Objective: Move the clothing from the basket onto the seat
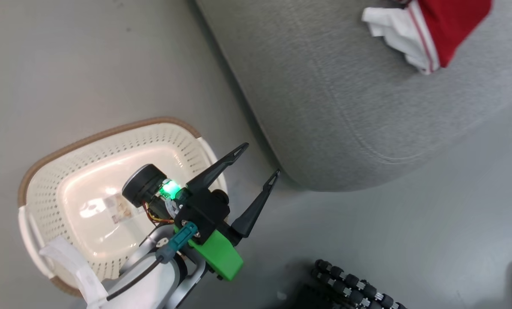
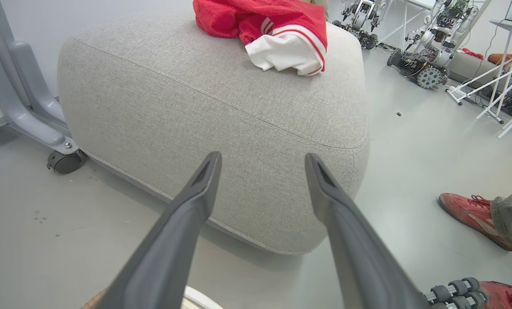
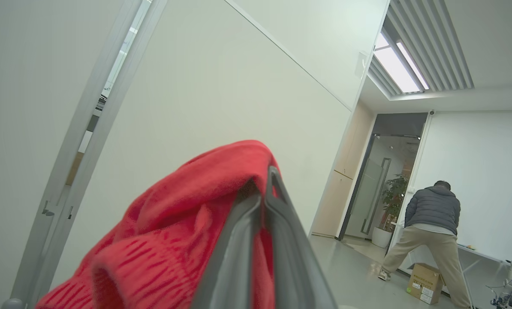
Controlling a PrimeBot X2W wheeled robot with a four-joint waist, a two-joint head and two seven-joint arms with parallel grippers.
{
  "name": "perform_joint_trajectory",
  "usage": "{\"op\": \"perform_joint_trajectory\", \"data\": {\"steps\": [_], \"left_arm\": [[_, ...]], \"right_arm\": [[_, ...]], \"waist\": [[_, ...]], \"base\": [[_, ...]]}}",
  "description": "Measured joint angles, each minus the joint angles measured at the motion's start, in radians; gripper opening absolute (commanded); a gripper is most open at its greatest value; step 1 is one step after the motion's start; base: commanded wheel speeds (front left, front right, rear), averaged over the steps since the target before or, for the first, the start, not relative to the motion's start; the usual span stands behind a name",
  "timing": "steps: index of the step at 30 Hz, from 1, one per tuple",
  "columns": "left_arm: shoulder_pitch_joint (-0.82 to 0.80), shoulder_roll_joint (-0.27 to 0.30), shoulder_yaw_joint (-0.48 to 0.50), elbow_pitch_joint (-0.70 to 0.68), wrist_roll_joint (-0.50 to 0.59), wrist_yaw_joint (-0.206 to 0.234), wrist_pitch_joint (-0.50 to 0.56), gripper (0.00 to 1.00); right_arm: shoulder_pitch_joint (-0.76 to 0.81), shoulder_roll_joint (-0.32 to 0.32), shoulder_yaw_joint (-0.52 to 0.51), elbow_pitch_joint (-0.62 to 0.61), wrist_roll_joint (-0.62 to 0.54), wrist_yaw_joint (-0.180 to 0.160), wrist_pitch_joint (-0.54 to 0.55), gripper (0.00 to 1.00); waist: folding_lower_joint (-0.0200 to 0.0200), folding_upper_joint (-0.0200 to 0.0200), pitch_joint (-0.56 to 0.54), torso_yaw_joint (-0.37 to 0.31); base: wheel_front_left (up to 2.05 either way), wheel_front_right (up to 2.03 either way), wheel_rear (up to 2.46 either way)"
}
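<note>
1. The basket (image 1: 97,137) sits on the grey floor (image 1: 67,64), just beside a rounded corner of the seat (image 1: 346,107) but not touching it. Its pale bottom is in plain sight, with a label (image 1: 118,210) stuck on it.
2. The left end effector (image 1: 260,161) stands wide, its two dark fingers spread with nothing between them. In the head view it lies over the basket's rim on the side nearest the seat, fingers pointing towards that corner.
3. In the left wrist view those fingers frame the seat's stitched side and stay clear of the fabric.
4. A red and white garment (image 1: 449,25) lies crumpled on top of the seat, towards the far edge in the left wrist view. A white panel and thin striped trim hang over its near side.
5. The right end effector (image 3: 262,189) is pinched tight on a red cloth (image 3: 174,240). The cloth bunches over the fingertips and drapes down to their left in the right wrist view, with a white wall and a ceiling light behind it.
6. A person (image 3: 432,223) in a dark jacket stands well away, back turned and leaning forward, with a cardboard box (image 3: 425,283) on the floor beside the feet.
7. In the left wrist view a red shoe (image 2: 470,214) rests on the floor to the right of the seat. A grey frame on a caster (image 2: 63,161) stands close against the seat's left side.
</note>
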Motion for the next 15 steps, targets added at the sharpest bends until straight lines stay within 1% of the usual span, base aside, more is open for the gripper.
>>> {"op": "perform_joint_trajectory", "data": {"steps": [1, 2, 4, 6, 11, 13, 15], "left_arm": [[-0.003, 0.002, 0.002, -0.005, 0.004, 0.002, -0.009, 1.00], [-0.007, 0.002, 0.003, -0.008, 0.008, 0.003, -0.015, 1.00], [-0.016, 0.001, 0.003, -0.011, 0.009, 0.003, -0.026, 1.00], [-0.030, -0.004, 0.003, -0.009, 0.013, 0.002, -0.040, 1.00], [-0.057, -0.037, 0.000, 0.012, 0.015, -0.001, -0.085, 1.00], [-0.058, -0.042, -0.001, 0.034, 0.015, -0.001, -0.101, 1.00], [-0.059, -0.047, -0.001, 0.046, 0.011, -0.001, -0.113, 1.00]], "right_arm": [[-0.068, -0.048, -0.015, 0.049, -0.012, 0.000, 0.000, 0.00], [-0.098, -0.071, -0.016, 0.083, -0.019, 0.000, 0.000, 0.00], [-0.133, -0.102, -0.008, 0.148, -0.032, 0.000, 0.000, 0.00], [-0.151, -0.118, 0.010, 0.223, -0.044, 0.000, 0.000, 0.00], [-0.123, -0.120, 0.024, 0.453, -0.069, 0.000, 0.000, 0.00], [-0.102, -0.100, 0.018, 0.528, -0.070, 0.000, 0.000, 0.00], [-0.090, -0.081, 0.027, 0.572, -0.064, 0.000, 0.000, 0.00]], "waist": [[0.0000, 0.0000, 0.024, 0.029], [0.0000, 0.0000, 0.037, 0.045], [0.0000, 0.0000, 0.061, 0.076], [0.0000, 0.0000, 0.084, 0.110], [-0.0001, 0.0000, 0.125, 0.199], [-0.0001, 0.0000, 0.135, 0.240], [-0.0001, 0.0000, 0.142, 0.274]], "base": [[0.00, 0.00, 0.00], [0.00, 0.00, 0.00], [0.00, 0.00, 0.00], [0.00, 0.00, 0.00], [0.00, 0.00, 0.00], [0.00, 0.00, 0.00], [0.00, 0.00, 0.00]]}}
